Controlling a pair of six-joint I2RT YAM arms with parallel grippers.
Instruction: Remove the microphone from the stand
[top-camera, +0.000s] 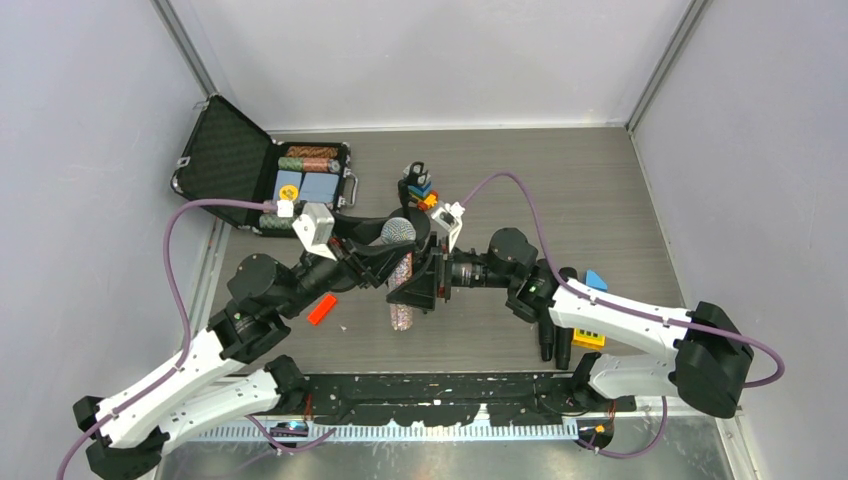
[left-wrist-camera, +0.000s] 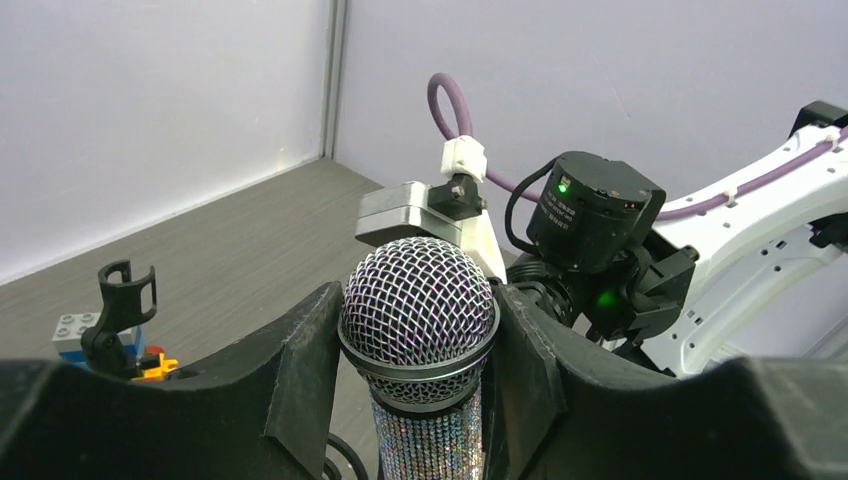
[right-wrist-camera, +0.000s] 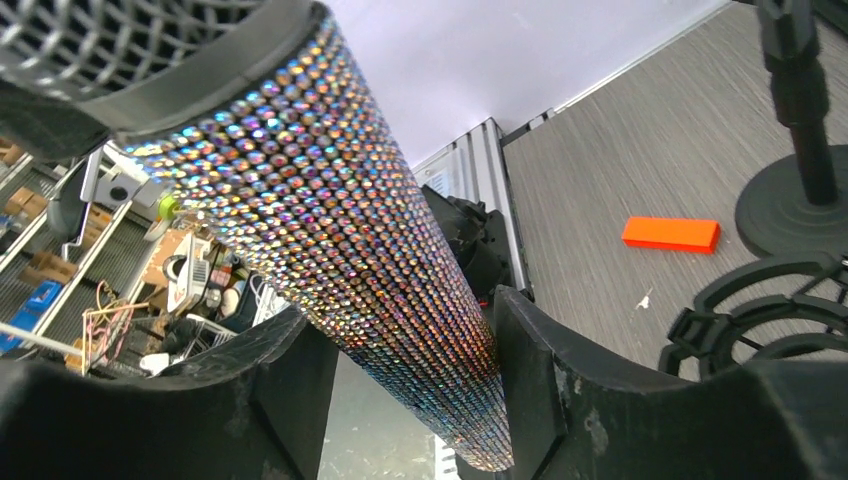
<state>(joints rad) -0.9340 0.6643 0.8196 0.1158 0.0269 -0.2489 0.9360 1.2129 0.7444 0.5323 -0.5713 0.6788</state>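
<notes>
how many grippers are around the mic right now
2. The left gripper clamps the microphone by its mesh head. The right gripper has its fingers either side of the sparkly body lower down; whether it grips is unclear.

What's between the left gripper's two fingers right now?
The microphone: its mesh head sits in the left gripper, clamped from both sides; the left wrist view shows it.
</notes>
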